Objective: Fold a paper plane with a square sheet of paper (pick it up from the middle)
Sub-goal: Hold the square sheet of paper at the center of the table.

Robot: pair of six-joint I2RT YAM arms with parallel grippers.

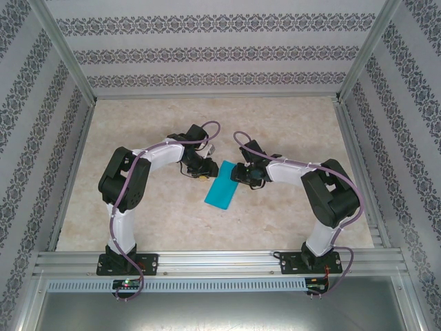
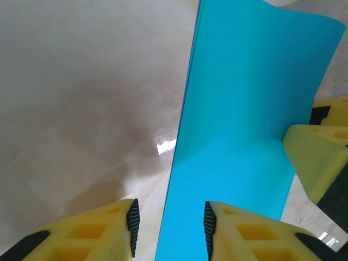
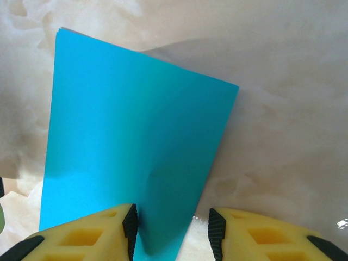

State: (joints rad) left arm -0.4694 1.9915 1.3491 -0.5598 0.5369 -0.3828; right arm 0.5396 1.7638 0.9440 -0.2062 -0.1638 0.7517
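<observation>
Between the spread jaws of the left gripper (image 2: 169, 224), the square sheet of paper (image 2: 244, 109) is straddled at its edge, not pinched; the right gripper (image 3: 173, 228) is parted around it likewise. Mid-table (image 1: 275, 131), it's halved already, so another crease seems due. Guessing a firm pinch is needed next.

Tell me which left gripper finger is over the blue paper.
The finger at the right of the left wrist view: the blue paper lies under it; the other finger is over bare table.
</observation>
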